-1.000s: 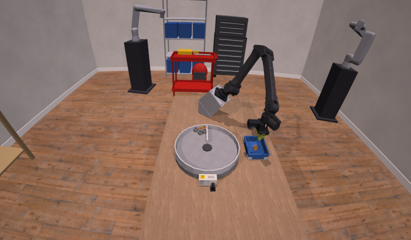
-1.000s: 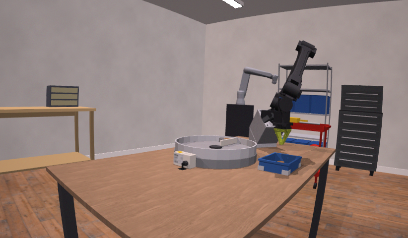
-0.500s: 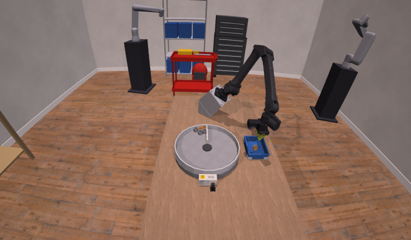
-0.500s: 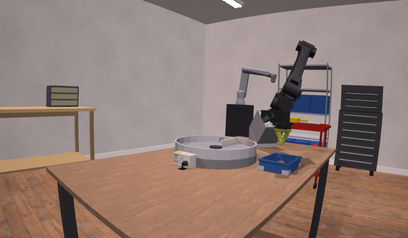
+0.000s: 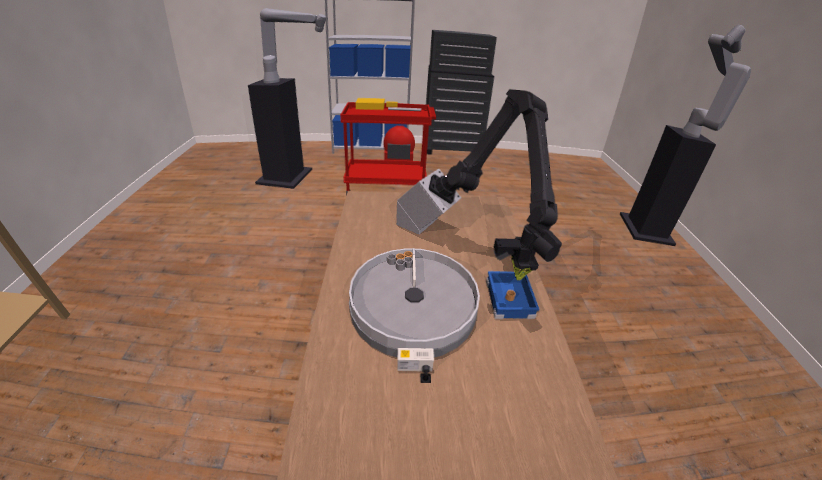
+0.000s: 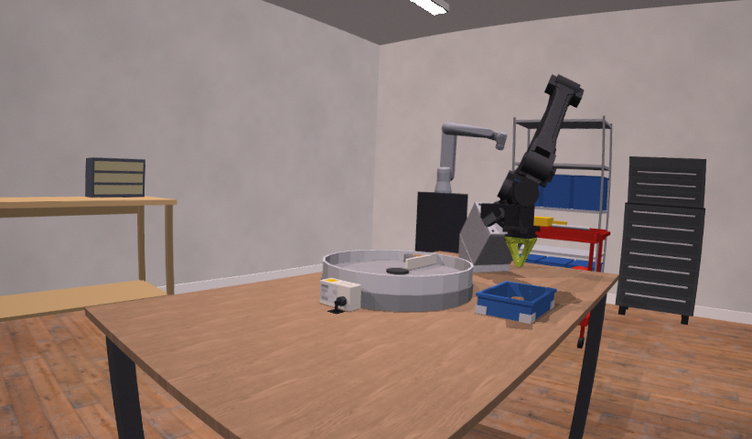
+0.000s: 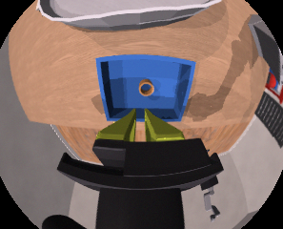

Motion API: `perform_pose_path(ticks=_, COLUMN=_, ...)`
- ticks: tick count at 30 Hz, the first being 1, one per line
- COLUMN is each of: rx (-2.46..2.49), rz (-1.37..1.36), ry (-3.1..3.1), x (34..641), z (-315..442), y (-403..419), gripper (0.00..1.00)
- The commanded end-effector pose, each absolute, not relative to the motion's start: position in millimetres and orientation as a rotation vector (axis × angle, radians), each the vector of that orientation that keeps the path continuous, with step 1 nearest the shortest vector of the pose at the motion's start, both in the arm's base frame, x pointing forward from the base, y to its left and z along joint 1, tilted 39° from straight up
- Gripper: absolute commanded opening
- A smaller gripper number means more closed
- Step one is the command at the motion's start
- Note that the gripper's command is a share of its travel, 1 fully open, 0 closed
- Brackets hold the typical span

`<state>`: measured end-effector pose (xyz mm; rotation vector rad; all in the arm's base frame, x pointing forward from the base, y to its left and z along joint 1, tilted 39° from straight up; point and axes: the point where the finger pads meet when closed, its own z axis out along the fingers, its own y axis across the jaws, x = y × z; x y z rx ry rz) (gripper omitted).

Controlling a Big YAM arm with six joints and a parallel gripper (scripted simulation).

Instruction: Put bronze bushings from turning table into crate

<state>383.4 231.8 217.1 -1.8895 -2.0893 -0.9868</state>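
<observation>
The turning table (image 5: 433, 324) (image 6: 418, 293) (image 7: 127, 20) is a round grey walled pan. At its back, left of a pale bar, two bronze bushings (image 5: 399, 256) (image 5: 408, 253) stand close among three steel bushings (image 5: 391, 259) (image 5: 400, 265) (image 5: 408, 262). The blue crate (image 5: 513, 313) (image 6: 499, 307) (image 7: 103, 91) is right of the turning table in the top view. One bronze bushing (image 5: 510, 295) (image 6: 518, 297) (image 7: 140, 90) stands in it. My gripper (image 5: 520, 277) (image 6: 519, 265) (image 7: 140, 112) is slightly open, with nothing between its yellow-green fingertips, above the crate's back part.
The pale bar (image 5: 413, 270) (image 6: 422, 262) runs from the dark hub (image 5: 414, 295) (image 6: 397, 270) to the pan's back wall. A white box (image 5: 415, 359) (image 6: 338, 294) stands at the pan's front. The arm's slanted grey base (image 5: 424, 208) (image 6: 478, 241) is behind the pan.
</observation>
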Motion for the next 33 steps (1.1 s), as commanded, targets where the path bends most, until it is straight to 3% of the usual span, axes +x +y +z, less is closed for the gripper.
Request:
perform_pose_path(ticks=1, rx=-1.898, rz=-1.048, ry=-2.095, x=388, z=223, y=212, gripper=0.12)
perform_pose_path(ticks=33, rx=-1.918, rz=-1.007, ry=-2.098, x=377, z=10, y=-76, gripper=0.12)
